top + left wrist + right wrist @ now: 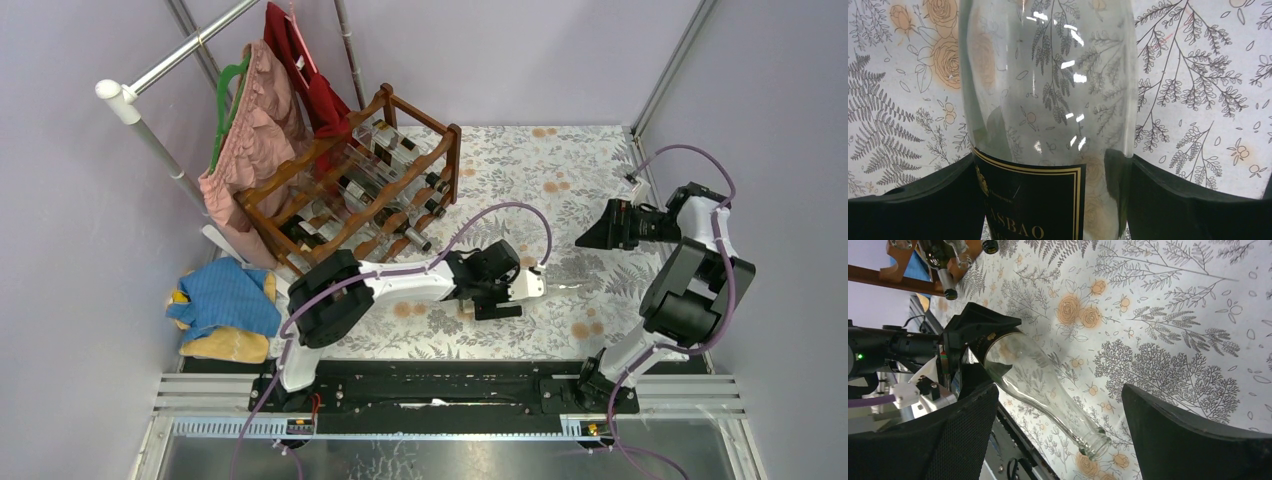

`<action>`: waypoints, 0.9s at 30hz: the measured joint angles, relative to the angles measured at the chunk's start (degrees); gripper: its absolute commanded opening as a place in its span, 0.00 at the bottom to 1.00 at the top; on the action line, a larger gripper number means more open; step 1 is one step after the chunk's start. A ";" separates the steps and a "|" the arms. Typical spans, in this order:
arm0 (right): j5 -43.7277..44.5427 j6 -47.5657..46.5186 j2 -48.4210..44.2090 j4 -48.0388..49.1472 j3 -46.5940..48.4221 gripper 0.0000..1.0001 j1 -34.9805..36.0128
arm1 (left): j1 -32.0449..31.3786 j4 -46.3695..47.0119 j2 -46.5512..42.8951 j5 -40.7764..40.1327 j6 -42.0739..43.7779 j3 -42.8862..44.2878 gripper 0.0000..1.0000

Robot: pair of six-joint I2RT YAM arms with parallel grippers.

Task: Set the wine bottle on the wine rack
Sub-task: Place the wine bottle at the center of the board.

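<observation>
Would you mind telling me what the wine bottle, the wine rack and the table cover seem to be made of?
The wine bottle looks like clear, glossy glass: the floral print shows through it and it throws sharp highlights. The wine rack seems reddish-brown wood with a smooth, probably varnished finish. The table cover is a printed sheet, cloth or vinyl; I cannot tell which.

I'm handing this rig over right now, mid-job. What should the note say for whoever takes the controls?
Grips: left pincer is closed on the wine bottle at its labelled body. The right pincer is open and empty, near the neck end.
Places: the bottle is near the middle of the table. The wine rack is far left, with other bottles in it.
Done: bottle gripped.
Left: carry it to the rack, lay it in a free slot, release.
</observation>
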 measured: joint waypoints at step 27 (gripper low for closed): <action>-0.33 -29.33 -22.53 -4.50 -6.97 1.00 0.04 | -0.26 -2.49 0.66 -2.97 0.76 0.61 0.99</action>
